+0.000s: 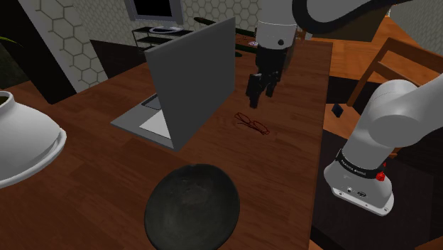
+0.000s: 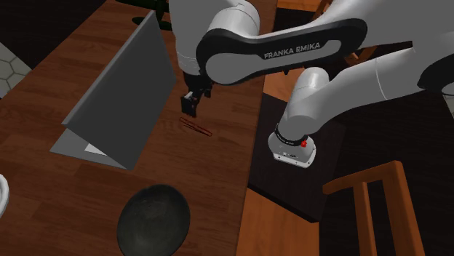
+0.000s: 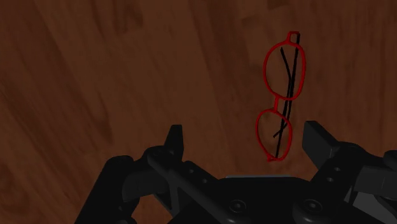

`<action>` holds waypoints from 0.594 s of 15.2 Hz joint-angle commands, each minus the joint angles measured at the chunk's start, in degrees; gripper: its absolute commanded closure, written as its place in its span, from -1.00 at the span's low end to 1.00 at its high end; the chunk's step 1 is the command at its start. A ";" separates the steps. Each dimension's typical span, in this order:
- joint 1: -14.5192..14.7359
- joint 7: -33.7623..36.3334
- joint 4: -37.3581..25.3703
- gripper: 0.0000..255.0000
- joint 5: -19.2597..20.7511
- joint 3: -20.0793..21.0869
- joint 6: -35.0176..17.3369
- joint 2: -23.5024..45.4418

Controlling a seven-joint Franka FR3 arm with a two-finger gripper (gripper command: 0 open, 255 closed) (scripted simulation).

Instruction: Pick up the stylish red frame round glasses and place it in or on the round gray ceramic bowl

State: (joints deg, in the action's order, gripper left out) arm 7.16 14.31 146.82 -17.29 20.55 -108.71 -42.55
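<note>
Gripper [image 1: 260, 95] hangs open and empty above red glasses [image 1: 253, 123], beside the open laptop [image 1: 192, 78], dark bowl [image 1: 190, 212] well apart.

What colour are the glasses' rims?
Red on the glasses, with thin black temples folded across the lenses. It shows best in the wrist view.

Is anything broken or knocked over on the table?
Nothing stands out. The red glasses lie flat and folded on the table, whole as far as I can see. The laptop stands open, and the dark bowl sits upright with nothing spilled.
</note>
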 commanded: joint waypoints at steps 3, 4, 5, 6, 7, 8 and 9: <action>0.83 5.16 -0.51 -1.00 -1.73 5.35 -3.70 3.20; 0.86 5.14 0.09 -1.00 -1.90 5.59 -4.54 3.45; 0.89 5.12 0.67 -1.00 -2.07 5.84 -5.40 3.71; 0.92 5.09 1.24 -1.00 -2.23 6.09 -6.25 4.00; 0.95 5.08 1.80 -1.00 -2.39 6.35 -7.12 4.30; 0.98 5.06 2.35 -1.00 -2.56 6.61 -8.00 4.62; 1.00 5.04 2.89 -1.00 -2.72 6.87 -8.88 4.96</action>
State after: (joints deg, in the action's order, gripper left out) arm 8.10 19.41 149.15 -19.86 27.26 -116.89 -37.71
